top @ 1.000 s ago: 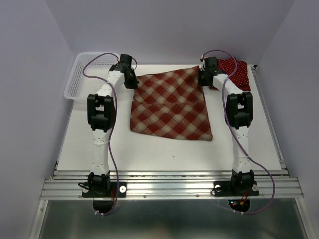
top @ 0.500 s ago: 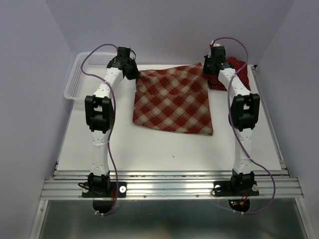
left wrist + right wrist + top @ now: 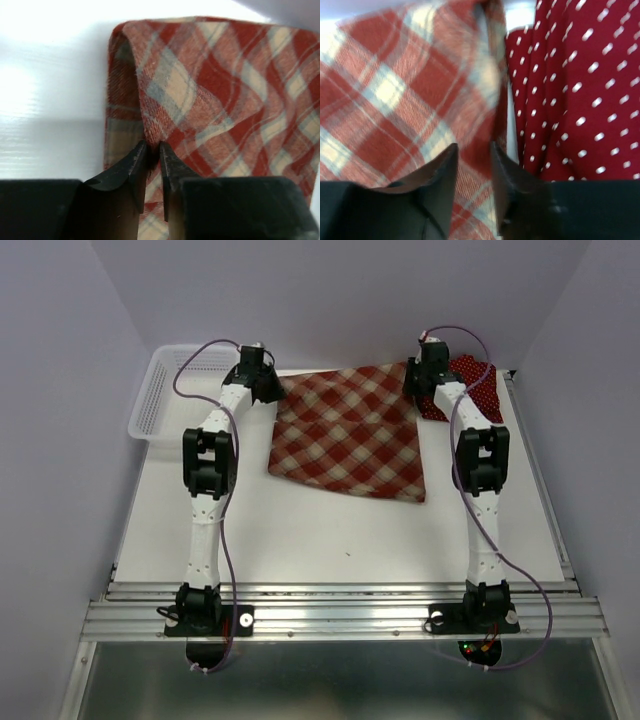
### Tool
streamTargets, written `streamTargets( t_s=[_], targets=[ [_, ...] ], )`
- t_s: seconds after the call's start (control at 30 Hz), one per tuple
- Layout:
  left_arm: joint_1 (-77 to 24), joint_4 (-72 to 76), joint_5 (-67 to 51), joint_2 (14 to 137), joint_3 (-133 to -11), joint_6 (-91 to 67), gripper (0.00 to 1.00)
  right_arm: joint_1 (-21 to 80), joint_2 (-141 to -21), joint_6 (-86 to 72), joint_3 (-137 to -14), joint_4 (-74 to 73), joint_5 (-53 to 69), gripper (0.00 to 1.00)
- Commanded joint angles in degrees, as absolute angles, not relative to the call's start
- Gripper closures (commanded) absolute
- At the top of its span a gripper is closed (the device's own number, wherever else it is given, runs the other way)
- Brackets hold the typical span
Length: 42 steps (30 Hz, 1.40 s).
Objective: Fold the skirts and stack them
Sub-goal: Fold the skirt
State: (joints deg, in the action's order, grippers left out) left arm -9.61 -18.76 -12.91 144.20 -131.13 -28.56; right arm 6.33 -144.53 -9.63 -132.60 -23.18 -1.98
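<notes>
Releasing plaid skirt (image 3: 350, 435) by far corners, left gripper (image 3: 152, 146) and right gripper (image 3: 472, 148) both opening on cloth. Spread right of basket (image 3: 160, 385); polka-dot skirt (image 3: 472, 385) farther right. Soft, light, floppy: hold by corners.

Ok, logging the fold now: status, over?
Left gripper opening on plaid skirt, far-left corner. Right gripper opening on far-right corner. Polka-dot skirt beside right gripper.

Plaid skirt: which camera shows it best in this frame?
Top external: only there does the whole plaid skirt show, edge to edge. Left wrist shows just the corner being let go by the left gripper; right wrist shows a blurred, cropped stretch of it running into the jaws of the right gripper.
</notes>
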Motion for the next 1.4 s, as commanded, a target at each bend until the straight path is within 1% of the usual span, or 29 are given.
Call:
streamTargets(
  t_s=[0.0,0.03,0.07,0.1,0.13,0.17,0.2,0.23,0.27,0.3,0.33,0.4,0.43,0.47,0.5,0.53,0.57,0.6,0.67,0.7,0.73,0.8,0.9,1.0,1.1,1.27,1.37],
  targets=[
    [-9.1,-18.3,-12.6,139.3,-129.4,-27.5,0.56,6.2,-141.0,-9.0,-130.9,-20.2,-0.4,0.55],
    [-9.2,-18.6,-12.6,138.5,-128.9,-27.2,0.48,6.2,-139.8,-9.0,-129.9,-20.2,1.4,0.51],
    [-9.3,-19.0,-12.4,137.8,-128.5,-26.4,0.39,6.2,-138.6,-9.0,-129.1,-20.4,1.9,0.41],
    [-9.4,-19.8,-11.7,136.2,-128.1,-26.0,0.27,6.2,-135.9,-9.0,-127.5,-20.5,3.4,0.38],
    [-9.6,-20.3,-11.1,135.2,-128.0,-25.8,0.20,6.2,-134.3,-9.1,-126.8,-20.8,4.1,0.36],
    [-10.2,-20.6,-10.7,134.2,-127.8,-25.1,0.13,6.9,-132.7,-9.1,-126.0,-21.1,4.8,0.31],
    [-10.5,-21.7,-9.4,132.2,-127.7,-24.7,0.01,7.9,-129.2,-9.1,-123.9,-21.5,5.5,0.26],
    [-11.0,-22.7,-8.6,131.2,-127.7,-24.3,0.01,8.5,-127.3,-9.3,-122.4,-22.1,5.4,0.22],
    [-11.4,-23.7,-7.8,130.3,-127.4,-23.9,0.01,9.1,-125.2,-9.3,-120.2,-22.5,5.0,0.07],
    [-12.4,-26.1,-6.3,128.1,-127.0,-23.4,0.01,9.9,-120.5,-9.9,-117.5,-22.5,3.0,0.00],
    [-12.8,-27.2,-5.0,126.8,-125.1,-23.1,0.01,11.3,-118.1,-10.4,-111.7,-22.5,1.7,0.00],
    [-14.2,-29.1,-1.3,122.1,-121.0,-23.4,0.01,11.9,-113.2,-13.7,-105.2,-22.5,-2.7,0.00],
    [-14.5,-29.5,-0.5,120.3,-115.6,-23.9,0.01,12.5,-108.7,-15.1,-101.8,-22.5,-3.4,0.00],
    [-14.8,-29.4,-0.6,116.3,-112.6,-24.5,0.01,12.5,-106.3,-18.5,-94.8,-22.6,-4.0,0.00],
    [-14.9,-28.9,-0.6,114.3,-108.9,-25.3,0.01,12.5,-104.0,-20.1,-91.4,-22.7,-5.8,0.00],
    [-14.9,-28.1,-0.6,111.9,-101.2,-27.1,0.01,12.5,-101.7,-21.4,-87.8,-22.6,-6.9,0.00],
    [-14.9,-27.1,-0.9,109.6,-96.9,-27.9,0.01,12.5,-97.5,-22.8,-81.2,-22.8,-7.8,0.00],
    [-15.0,-24.5,-1.0,104.7,-88.6,-29.6,0.01,12.5,-95.5,-25.2,-78.2,-23.2,-9.4,0.00],
    [-15.1,-22.5,-0.6,100.5,-81.3,-31.2,0.01,12.5,-89.9,-27.1,-72.7,-23.5,-9.9,0.00],
    [-15.1,-21.5,-0.6,97.2,-78.3,-31.9,0.01,12.5,-88.2,-28.6,-67.8,-23.6,-9.6,0.00],
    [-15.0,-20.8,-0.5,95.7,-73.4,-32.7,0.01,12.5,-86.8,-29.3,-65.8,-23.7,-9.4,0.00],
    [-15.1,-19.3,-0.6,93.8,-67.9,-33.1,0.01,12.5,-83.1,-30.8,-60.2,-23.8,-8.7,0.00],
    [-15.1,-17.4,-2.3,93.8,-63.7,-34.5,0.01,12.5,-79.9,-33.3,-54.4,-23.8,-8.4,0.00],
    [-15.0,-14.5,-3.2,95.2,-61.7,-35.8,0.01,12.5,-79.5,-34.6,-51.9,-23.6,-8.6,0.00],
    [-15.0,-14.1,-2.9,97.7,-62.0,-36.3,0.01,12.5,-81.1,-35.6,-50.2,-22.1,-9.3,0.00],
    [-14.9,-12.0,-2.7,99.6,-62.4,-38.0,0.05,12.5,-84.2,-37.3,-48.3,-17.1,-5.8,0.00],
    [-14.8,-11.4,-2.5,100.0,-62.2,-37.9,0.05,12.5,-85.3,-37.8,-47.5,-15.5,-5.6,0.01]
  ],
)
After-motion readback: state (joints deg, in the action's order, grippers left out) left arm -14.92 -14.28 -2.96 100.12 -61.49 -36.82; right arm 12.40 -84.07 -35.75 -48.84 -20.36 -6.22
